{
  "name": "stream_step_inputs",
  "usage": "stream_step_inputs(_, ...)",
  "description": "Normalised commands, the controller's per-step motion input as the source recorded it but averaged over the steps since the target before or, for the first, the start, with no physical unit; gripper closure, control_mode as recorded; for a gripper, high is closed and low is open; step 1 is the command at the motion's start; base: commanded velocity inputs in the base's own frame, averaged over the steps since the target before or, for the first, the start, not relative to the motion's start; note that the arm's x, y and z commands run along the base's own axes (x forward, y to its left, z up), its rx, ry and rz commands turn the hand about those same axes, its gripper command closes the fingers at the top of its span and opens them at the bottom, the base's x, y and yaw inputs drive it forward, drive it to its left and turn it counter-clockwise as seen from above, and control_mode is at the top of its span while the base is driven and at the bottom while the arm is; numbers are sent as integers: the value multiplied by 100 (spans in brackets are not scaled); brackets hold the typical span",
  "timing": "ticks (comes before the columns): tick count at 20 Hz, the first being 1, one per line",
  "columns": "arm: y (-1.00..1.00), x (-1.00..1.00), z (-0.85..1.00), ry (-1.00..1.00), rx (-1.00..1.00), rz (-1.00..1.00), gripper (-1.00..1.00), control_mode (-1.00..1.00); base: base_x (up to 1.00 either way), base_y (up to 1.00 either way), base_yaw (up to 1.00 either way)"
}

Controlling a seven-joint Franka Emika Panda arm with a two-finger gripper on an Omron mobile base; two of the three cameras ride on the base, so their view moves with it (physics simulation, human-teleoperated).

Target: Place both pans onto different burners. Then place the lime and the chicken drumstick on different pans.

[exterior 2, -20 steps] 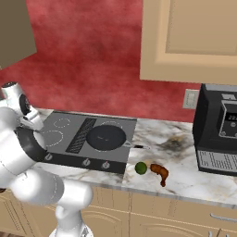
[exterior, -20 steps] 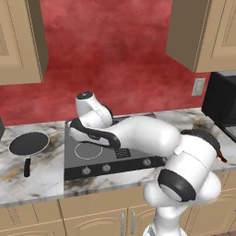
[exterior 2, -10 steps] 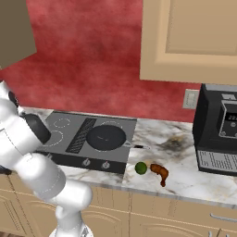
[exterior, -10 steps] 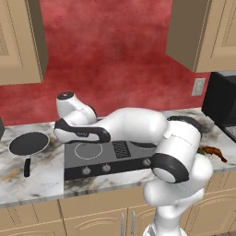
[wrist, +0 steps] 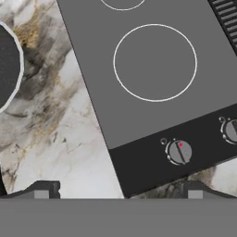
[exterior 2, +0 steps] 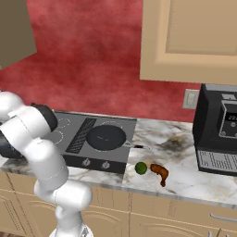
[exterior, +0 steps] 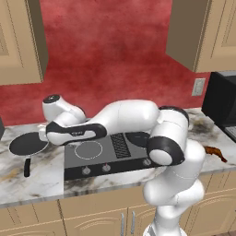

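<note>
On right burner: pan, empty; counter pan empty.

One pan left of stove; other pan on burner.

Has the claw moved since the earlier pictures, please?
Yes. In the left base view the open claw has swung left across the cooktop toward the pan on the counter.

marble counter, stovetop, pan, lime, drumstick
</note>
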Motion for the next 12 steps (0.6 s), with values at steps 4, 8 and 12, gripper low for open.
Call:
stream_step_inputs(4,29,0,-12,-1,0,0,-100,-100,0,0,0)
stream_step_inputs(8,28,0,-12,0,0,0,-100,-100,0,0,0)
stream_step_inputs(12,29,1,-18,0,0,2,-100,-100,0,0,0)
